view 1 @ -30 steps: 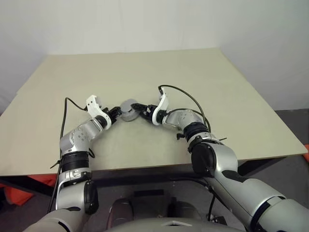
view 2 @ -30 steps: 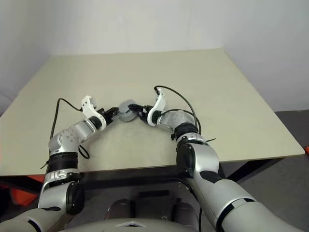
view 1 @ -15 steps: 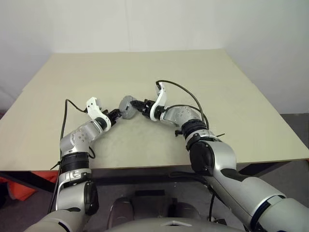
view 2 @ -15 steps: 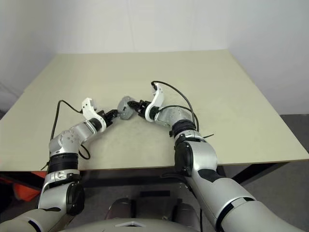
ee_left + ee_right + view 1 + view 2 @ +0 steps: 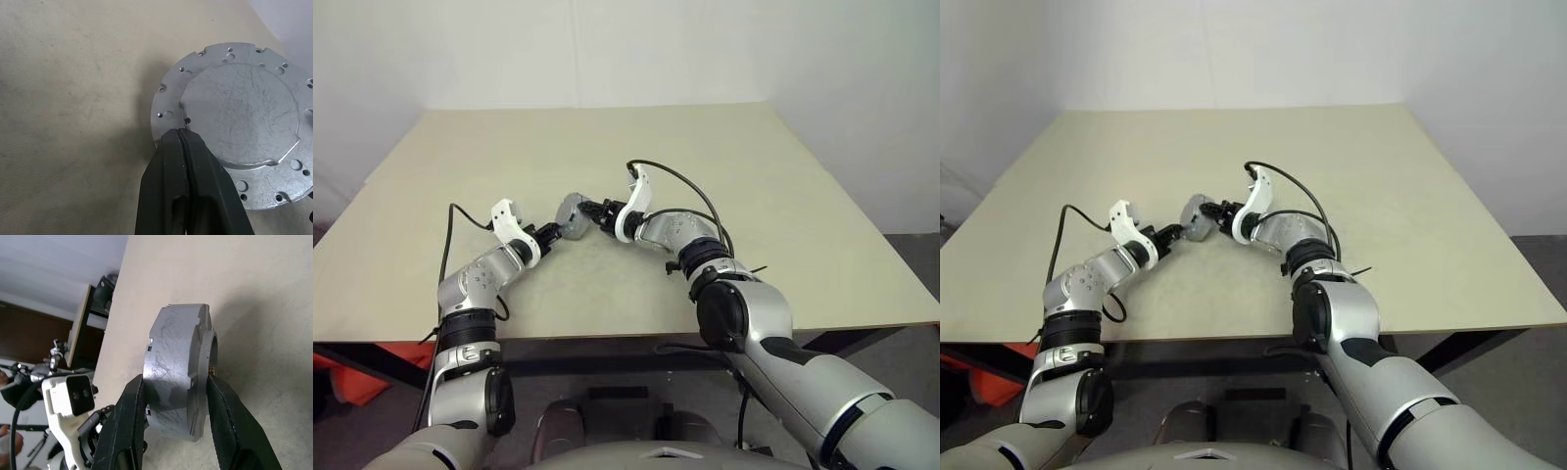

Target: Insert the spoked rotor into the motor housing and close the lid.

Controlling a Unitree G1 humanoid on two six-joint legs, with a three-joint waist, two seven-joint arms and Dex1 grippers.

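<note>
Right wrist view: right gripper (image 5: 171,404) clamps the closed motor housing (image 5: 178,382) across its faces, on edge. Left gripper (image 5: 182,147), pinched narrow, sits at the lid's (image 5: 234,122) seven o'clock rim; a nudge could twist the housing loose.

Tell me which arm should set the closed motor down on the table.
Right, I'd say. The right gripper clamps the motor housing across its thickness, lifted above the table, while the left gripper is pinched shut only at the lid rim.

Silver-grey arm shells with black joint bands; white wrist camera mounts (image 5: 505,213). Black cables (image 5: 677,186) loop off both wrists; black fingers (image 5: 190,186).
</note>
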